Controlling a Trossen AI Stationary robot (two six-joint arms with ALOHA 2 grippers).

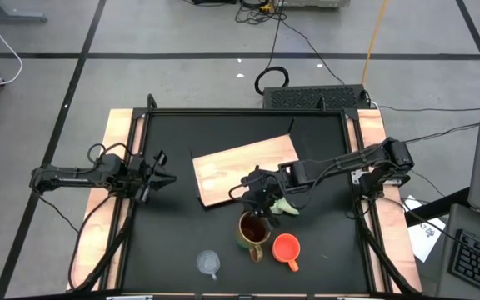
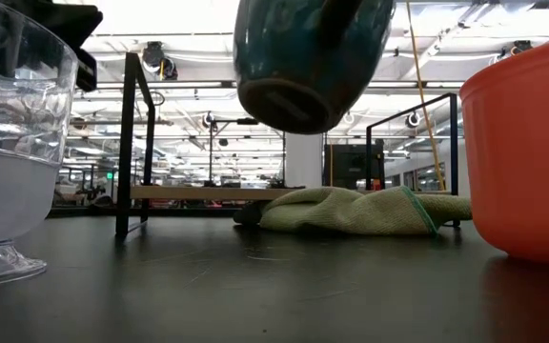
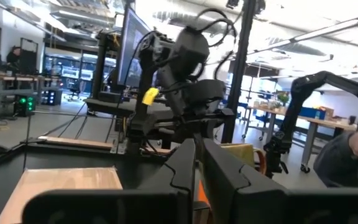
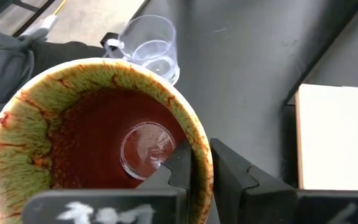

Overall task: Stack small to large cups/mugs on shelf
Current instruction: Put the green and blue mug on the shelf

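Observation:
The olive-brown mug (image 1: 254, 229) with its dark red inside hangs in my right gripper (image 1: 257, 198) over the table's near middle. In the low view the mug (image 2: 308, 57) is tilted and clear of the table. The orange mug (image 1: 286, 247) stands on its base just right of it. The clear glass cup (image 1: 209, 263) stands nearer the near edge, to the left. The light-wood shelf board (image 1: 244, 167) lies beyond them. My left gripper (image 1: 161, 175) waits shut at the table's left side. My right gripper (image 4: 201, 155) has the olive-brown mug by its rim (image 4: 199, 163), one finger (image 4: 176, 168) inside the mug and one finger (image 4: 229, 177) outside the wall. The fingers come from above, pointing down. The mug is lifted clear, tilted, its base (image 2: 284, 105) well above the table.
A pale green cloth (image 1: 283, 207) lies bunched at the board's near right corner, under my right arm. Black frame posts (image 2: 127, 143) stand along the table's sides. A person's dark sleeve (image 3: 353, 155) shows beyond the table. Bare black table lies to the left of the glass cup.

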